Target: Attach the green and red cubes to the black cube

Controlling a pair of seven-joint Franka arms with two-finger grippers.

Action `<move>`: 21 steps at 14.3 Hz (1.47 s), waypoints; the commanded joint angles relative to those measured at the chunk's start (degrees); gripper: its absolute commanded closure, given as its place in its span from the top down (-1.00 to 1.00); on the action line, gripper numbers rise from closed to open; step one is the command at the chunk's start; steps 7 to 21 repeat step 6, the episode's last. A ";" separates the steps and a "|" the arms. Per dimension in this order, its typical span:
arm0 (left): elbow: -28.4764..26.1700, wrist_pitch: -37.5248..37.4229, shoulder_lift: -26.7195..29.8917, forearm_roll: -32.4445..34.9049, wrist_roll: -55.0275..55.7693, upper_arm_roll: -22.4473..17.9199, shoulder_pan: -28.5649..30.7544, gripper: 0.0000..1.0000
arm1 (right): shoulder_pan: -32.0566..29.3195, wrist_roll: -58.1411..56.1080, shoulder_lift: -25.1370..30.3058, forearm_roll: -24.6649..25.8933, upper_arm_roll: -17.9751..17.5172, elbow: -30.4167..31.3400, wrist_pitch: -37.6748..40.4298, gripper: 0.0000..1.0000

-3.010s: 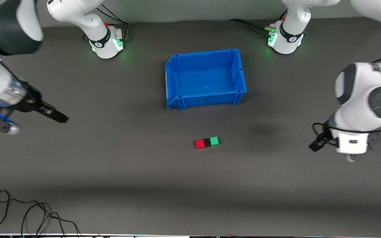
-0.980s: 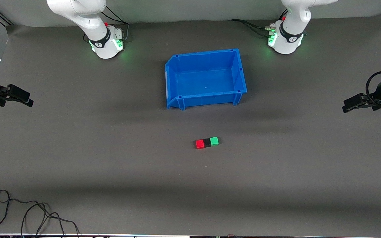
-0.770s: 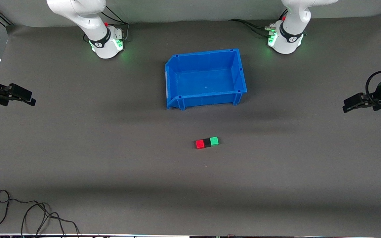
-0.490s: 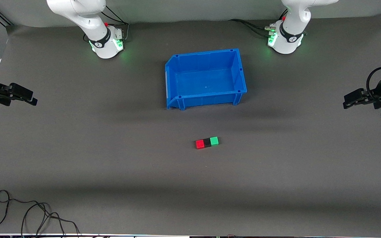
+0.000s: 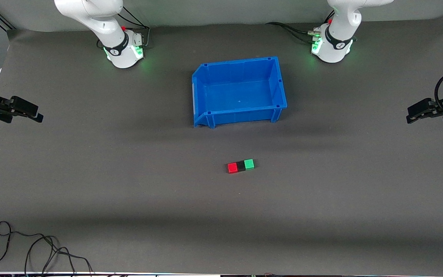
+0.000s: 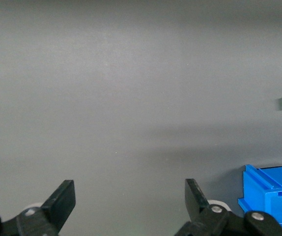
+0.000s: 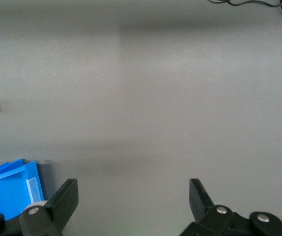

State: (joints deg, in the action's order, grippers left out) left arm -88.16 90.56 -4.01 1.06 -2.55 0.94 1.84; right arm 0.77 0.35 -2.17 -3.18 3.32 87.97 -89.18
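Red, black and green sit joined in one short row on the grey surface (image 5: 129,192): the red cube (image 5: 232,168) touches the black cube (image 5: 240,166), and the green cube (image 5: 249,164) touches the black cube's other face. The row lies nearer the front camera than the blue bin (image 5: 240,90), with the red cube toward the right arm's end and the green toward the left arm's end.

What you should note is the change in the arms, not the cubes. Over the last few seconds both arms have pulled well away from the middle. The right gripper (image 5: 33,114) now hangs over the surface's edge at the right arm's end, almost where it was a second ago. The left gripper (image 5: 415,114) has drifted a little further out over the edge at the left arm's end in the last half second. Both grippers have their jaws spread wide with nothing between them, which both wrist views confirm. The row has not shifted at all while the arms withdrew.

For you, that reads as a finished job: both coloured cubes are against the black one, neither gripper holds anything, and the retreat did not disturb the row. Whether the cubes are truly locked together or only pressed side by side cannot be told from here. The bin is empty and looks to play no part.
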 commanded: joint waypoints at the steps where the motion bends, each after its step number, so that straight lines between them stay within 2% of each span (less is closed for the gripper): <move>1: -0.17 -0.48 0.93 0.96 -0.79 0.11 -0.97 0.99 | 0.55 -0.43 0.76 -0.95 0.73 0.01 0.67 1.00; 21: -0.17 0.05 0.67 0.96 -0.62 0.38 -1.41 0.99 | 0.55 -0.61 0.76 -0.86 0.73 0.01 0.67 1.00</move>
